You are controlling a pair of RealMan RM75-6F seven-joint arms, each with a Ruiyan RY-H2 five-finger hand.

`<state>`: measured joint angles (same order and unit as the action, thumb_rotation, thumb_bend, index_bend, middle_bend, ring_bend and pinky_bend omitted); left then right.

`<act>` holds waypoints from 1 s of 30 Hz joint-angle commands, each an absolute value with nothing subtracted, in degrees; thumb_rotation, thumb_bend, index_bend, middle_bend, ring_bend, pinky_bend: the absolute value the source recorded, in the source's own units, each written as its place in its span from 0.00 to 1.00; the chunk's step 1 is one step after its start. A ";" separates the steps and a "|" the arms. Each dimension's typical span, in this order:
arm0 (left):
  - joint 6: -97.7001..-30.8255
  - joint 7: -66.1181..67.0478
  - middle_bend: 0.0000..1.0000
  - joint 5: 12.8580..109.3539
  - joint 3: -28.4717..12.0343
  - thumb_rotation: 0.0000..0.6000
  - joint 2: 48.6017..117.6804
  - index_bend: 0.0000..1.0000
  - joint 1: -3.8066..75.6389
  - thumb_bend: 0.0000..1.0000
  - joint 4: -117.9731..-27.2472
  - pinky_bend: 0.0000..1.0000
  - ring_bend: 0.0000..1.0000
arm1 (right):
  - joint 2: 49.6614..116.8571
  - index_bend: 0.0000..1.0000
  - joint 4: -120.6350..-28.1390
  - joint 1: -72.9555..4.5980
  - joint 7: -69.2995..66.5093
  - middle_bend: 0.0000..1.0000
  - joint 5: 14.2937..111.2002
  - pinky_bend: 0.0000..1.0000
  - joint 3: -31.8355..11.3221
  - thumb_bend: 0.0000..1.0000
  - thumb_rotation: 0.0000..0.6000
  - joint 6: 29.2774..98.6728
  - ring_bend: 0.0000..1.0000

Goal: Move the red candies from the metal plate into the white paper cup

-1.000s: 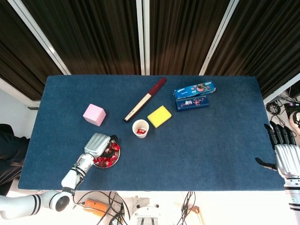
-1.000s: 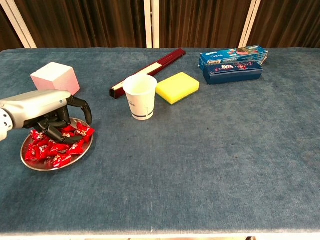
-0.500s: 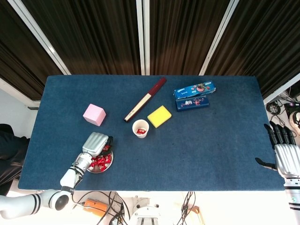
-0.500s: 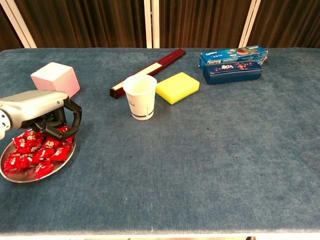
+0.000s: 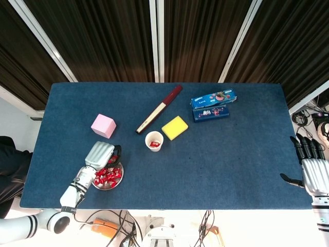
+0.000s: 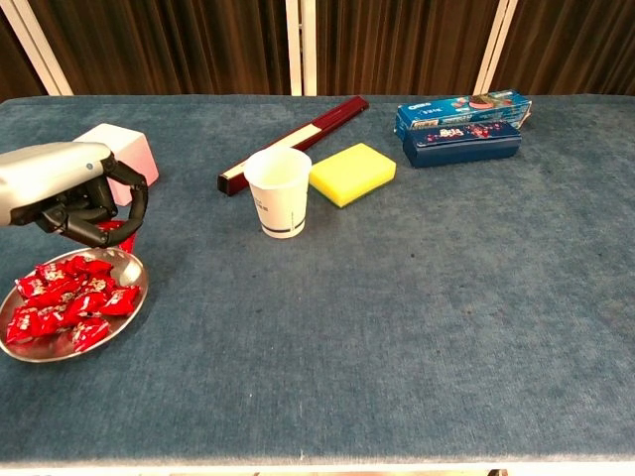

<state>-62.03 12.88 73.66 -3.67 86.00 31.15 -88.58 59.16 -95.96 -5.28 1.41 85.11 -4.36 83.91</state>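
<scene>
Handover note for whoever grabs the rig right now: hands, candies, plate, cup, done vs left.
Left hand: raised above the metal plate, fingers curled around a red candy.
Right hand: idle off the table's right edge, fingers apart, holding nothing.
Plate sits near the front-left corner with a pile of red candies on it.
White paper cup stands upright beside the yellow sponge; head view shows red candy already inside.
Done: some candy in the cup.
Left: carry the held one to the cup, then the rest of the pile.
</scene>
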 commanded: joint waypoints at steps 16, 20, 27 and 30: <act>-54.85 11.19 1.00 69.98 -16.60 0.99 87.36 0.62 43.07 0.44 -90.86 0.89 0.94 | 58.97 0.00 -94.85 -4.60 -0.23 0.00 85.15 0.00 -4.28 0.02 1.00 84.76 0.00; -51.06 13.40 1.00 65.52 -18.58 0.99 90.14 0.62 47.49 0.44 -87.97 0.89 0.94 | 58.79 0.00 -94.22 -4.31 -1.17 0.00 84.62 0.00 -4.36 0.02 1.00 84.79 0.00; -48.91 17.68 1.00 59.92 -17.99 0.99 93.07 0.62 51.05 0.44 -84.33 0.89 0.94 | 58.78 0.00 -92.96 -4.06 -2.63 0.00 83.93 0.00 -4.45 0.02 1.00 84.52 0.00; -49.46 19.04 1.00 58.87 -17.14 0.99 93.55 0.60 51.37 0.40 -83.87 0.89 0.94 | 58.88 0.00 -92.60 -4.17 -2.88 0.00 83.92 0.00 -4.47 0.02 1.00 84.26 0.00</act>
